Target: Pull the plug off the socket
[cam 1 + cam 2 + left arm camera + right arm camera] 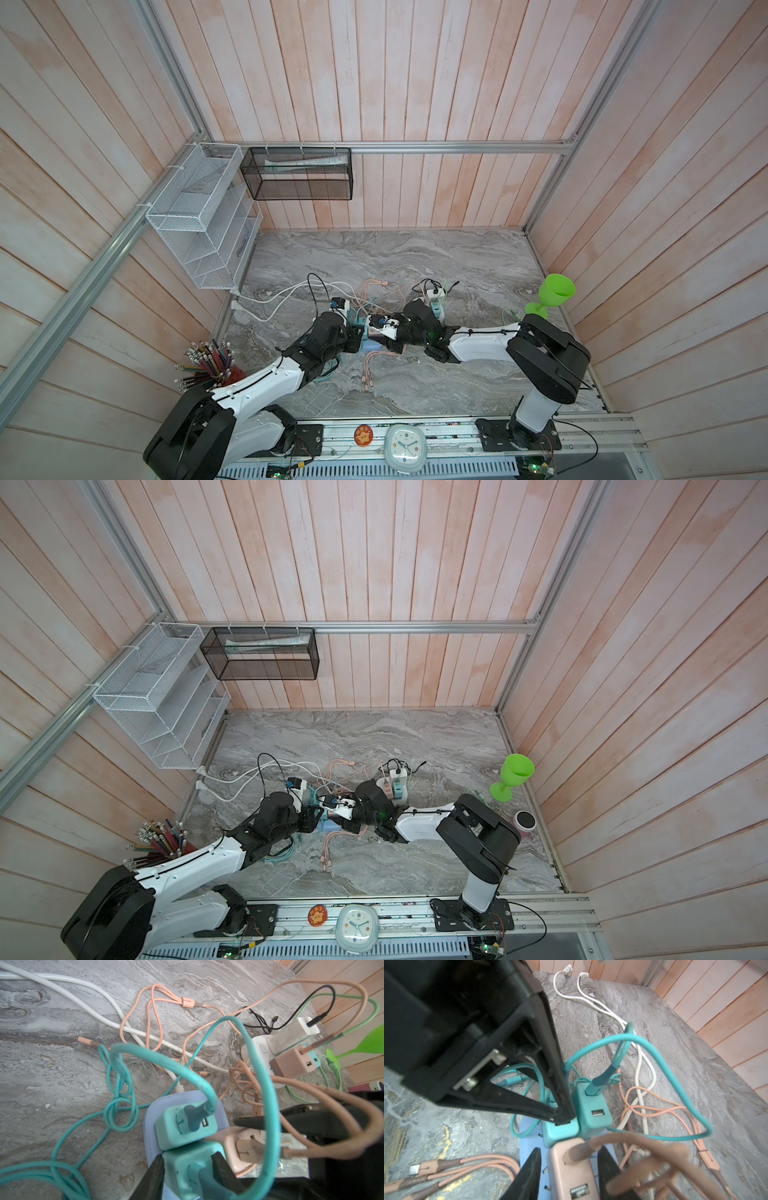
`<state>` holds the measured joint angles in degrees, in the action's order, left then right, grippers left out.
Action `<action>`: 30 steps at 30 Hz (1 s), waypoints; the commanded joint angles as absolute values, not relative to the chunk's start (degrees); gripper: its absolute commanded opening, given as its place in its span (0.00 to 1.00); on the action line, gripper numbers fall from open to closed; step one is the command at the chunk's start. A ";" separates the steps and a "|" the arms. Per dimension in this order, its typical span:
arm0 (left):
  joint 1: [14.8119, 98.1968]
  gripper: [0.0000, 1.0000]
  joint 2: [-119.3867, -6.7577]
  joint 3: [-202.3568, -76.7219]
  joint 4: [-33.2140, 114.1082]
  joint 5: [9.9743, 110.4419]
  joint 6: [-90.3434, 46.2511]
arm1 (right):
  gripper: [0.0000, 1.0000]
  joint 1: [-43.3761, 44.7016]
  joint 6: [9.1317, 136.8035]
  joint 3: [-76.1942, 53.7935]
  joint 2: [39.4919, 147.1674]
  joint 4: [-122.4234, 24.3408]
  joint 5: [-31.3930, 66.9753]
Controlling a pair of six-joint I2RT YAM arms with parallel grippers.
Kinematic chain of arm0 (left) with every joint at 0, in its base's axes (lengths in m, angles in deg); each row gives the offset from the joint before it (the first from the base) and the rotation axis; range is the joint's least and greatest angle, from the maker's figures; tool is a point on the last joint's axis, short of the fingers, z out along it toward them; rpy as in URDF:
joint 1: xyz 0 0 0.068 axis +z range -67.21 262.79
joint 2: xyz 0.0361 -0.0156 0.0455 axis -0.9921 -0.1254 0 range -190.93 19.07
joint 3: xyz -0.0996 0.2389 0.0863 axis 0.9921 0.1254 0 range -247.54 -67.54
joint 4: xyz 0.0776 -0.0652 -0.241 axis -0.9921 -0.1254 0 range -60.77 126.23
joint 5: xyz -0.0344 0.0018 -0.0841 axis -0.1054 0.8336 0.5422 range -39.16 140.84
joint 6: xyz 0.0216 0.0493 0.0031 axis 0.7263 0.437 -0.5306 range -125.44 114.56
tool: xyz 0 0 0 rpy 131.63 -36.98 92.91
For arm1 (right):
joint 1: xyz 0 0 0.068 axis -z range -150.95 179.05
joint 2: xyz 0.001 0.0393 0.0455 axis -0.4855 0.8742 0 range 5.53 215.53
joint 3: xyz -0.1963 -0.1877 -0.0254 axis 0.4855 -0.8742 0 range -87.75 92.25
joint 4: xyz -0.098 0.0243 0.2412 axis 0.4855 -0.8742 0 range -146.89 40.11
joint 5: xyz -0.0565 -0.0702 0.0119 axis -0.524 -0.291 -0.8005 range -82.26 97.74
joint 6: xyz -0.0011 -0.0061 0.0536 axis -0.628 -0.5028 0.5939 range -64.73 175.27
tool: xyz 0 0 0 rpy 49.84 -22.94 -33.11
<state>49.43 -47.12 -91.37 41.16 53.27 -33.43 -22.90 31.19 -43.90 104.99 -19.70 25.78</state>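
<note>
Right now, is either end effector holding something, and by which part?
The left end effector grips a teal charger by its two sides. The right end effector straddles the pink charger, a gap on one side: not yet held.

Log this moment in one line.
left gripper: flanking teal plug | right gripper: open around pink plug | status: both seated in power strip

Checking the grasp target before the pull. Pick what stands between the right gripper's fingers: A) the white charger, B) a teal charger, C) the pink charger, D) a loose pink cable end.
C: in the right wrist view the right gripper has its black fingers either side of the pink charger on the blue power strip.
</note>
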 commanded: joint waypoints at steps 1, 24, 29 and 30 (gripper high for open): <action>49.49 0.40 -48.22 -92.12 38.52 52.99 -32.09 | 0.42 -22.55 29.95 -42.75 105.64 -22.58 28.33; 48.96 0.38 -50.67 -94.52 33.91 48.46 -34.08 | 0.29 -22.46 30.11 -41.92 107.02 -26.69 30.81; 48.96 0.38 -52.06 -95.04 34.21 48.47 -34.35 | 0.28 -22.46 31.78 -41.52 108.01 -28.31 31.21; 48.91 0.38 -52.28 -95.14 34.12 48.34 -34.44 | 0.28 -22.46 32.33 -41.61 107.88 -28.27 31.18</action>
